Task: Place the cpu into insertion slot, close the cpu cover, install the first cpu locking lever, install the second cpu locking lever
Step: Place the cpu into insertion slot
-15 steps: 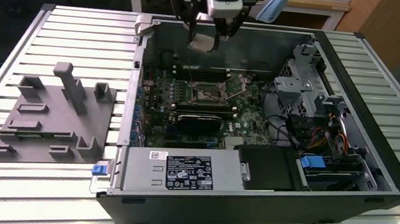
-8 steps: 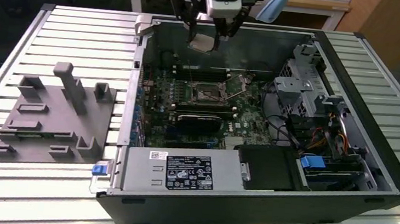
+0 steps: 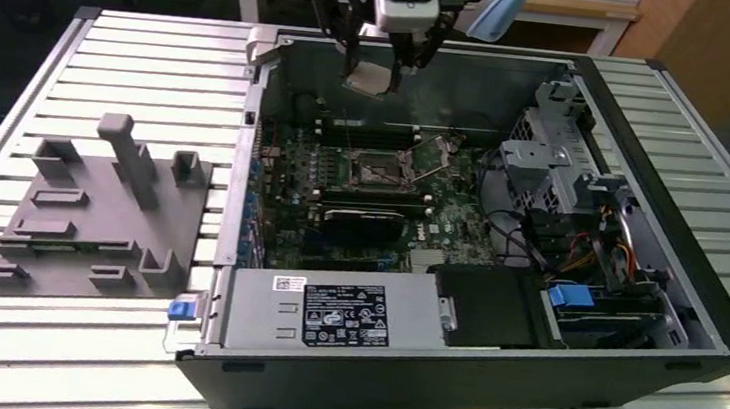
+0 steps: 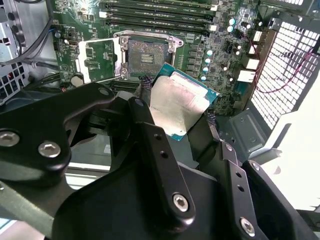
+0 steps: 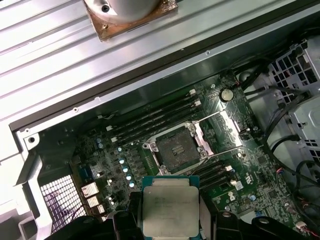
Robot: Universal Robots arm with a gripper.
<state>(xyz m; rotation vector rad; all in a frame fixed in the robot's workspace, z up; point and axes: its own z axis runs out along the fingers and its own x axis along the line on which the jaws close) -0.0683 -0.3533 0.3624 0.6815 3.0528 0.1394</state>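
Observation:
The cpu (image 3: 366,77), a flat square chip with a silver-grey top, hangs above the far end of the open computer case. My gripper (image 3: 375,73) is shut on it, one finger on each of two opposite edges. In both wrist views the cpu (image 4: 177,102) (image 5: 170,210) sits between the black fingers (image 4: 150,130). The insertion slot (image 3: 375,170) (image 4: 146,55) (image 5: 177,149) lies below on the green board, its dark centre bare. The cpu cover (image 4: 96,54) (image 5: 220,126) is swung open beside the slot.
A black heatsink block (image 3: 364,219) sits just in front of the slot and long memory slots (image 4: 155,15) behind it. A drive cage with cables (image 3: 568,184) fills the exterior view's right. A grey power supply (image 3: 328,311) is at the front. A grey fixture (image 3: 96,209) stands on the slatted table.

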